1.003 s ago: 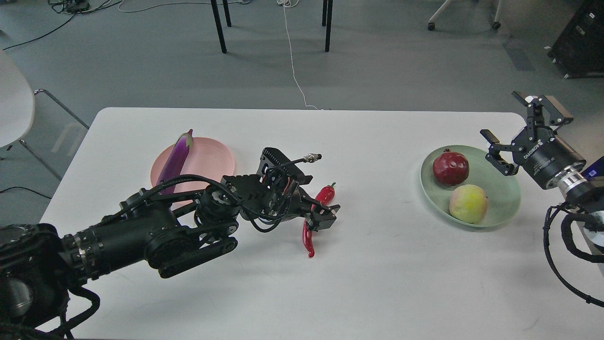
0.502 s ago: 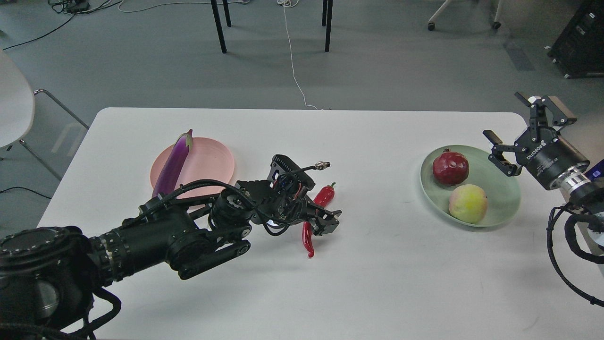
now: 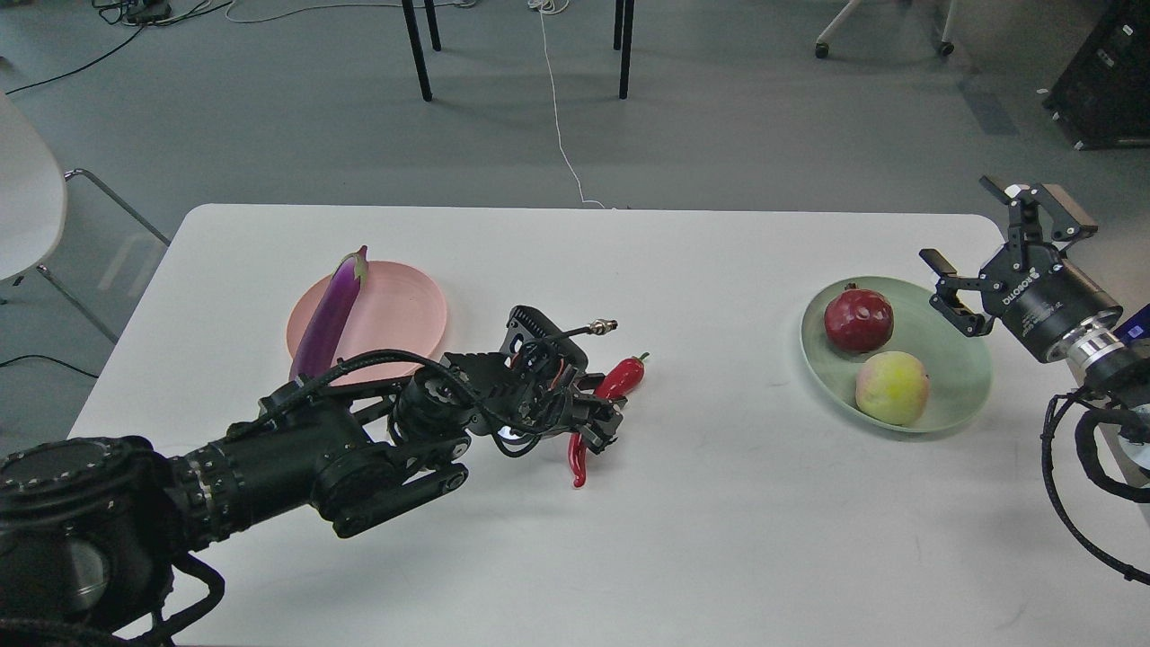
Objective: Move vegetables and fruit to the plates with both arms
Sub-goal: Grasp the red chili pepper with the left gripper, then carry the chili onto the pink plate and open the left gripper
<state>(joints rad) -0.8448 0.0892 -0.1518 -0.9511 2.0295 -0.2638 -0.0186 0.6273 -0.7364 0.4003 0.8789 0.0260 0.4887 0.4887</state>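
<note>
Matte white table (image 3: 737,539), glossy curved chili pepper (image 3: 620,379)

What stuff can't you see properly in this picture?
- Middle of the red chili pepper, head view: covered by the left hand, so the grip itself is hidden.
- Lower end of the eggplant, head view: behind the left arm's cable.
- Part of the pink plate, head view: behind that arm too.
- Right arm beyond the right hand: cut off by the right edge.
</note>
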